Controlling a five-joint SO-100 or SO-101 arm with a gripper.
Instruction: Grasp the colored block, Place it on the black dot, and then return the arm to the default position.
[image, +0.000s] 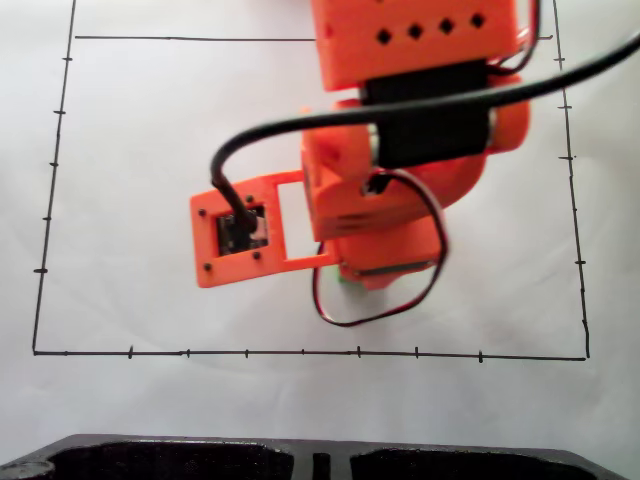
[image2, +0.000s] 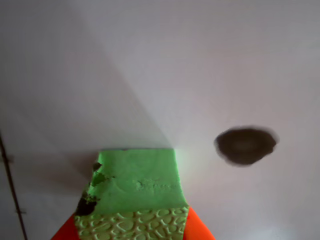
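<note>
Jaws: in the wrist view the jaws (image2: 132, 227) are clamped on the colored block (image2: 136, 192), with an orange finger tip showing at each lower corner of it.
Block position: it sits between the fingers at the bottom centre of the wrist view, left of the black dot (image2: 245, 145) and clearly apart from it; whether it rests on the paper or hangs above it cannot be told.
Block surface: bright green; the top face is smooth with dark chipped spots on its left edge, and the near face has a cracked, pebbled pattern.
Black dot: a dark, blurry oval blot on the white paper (image2: 200, 60).
Arm: in the fixed view the arm (image: 400, 150) is bright orange printed plastic with a row of diamond-shaped holes, a thick black cable (image: 300, 125) and a looping red and black wire.
Hidden: in the fixed view the arm covers the jaws and nearly all of the block, leaving just a green sliver under it.
Cut off: the block's lower part leaves the wrist view's bottom edge.
Bench: white paper with a thin black drawn border (image: 300, 353) carrying tick marks.
</note>
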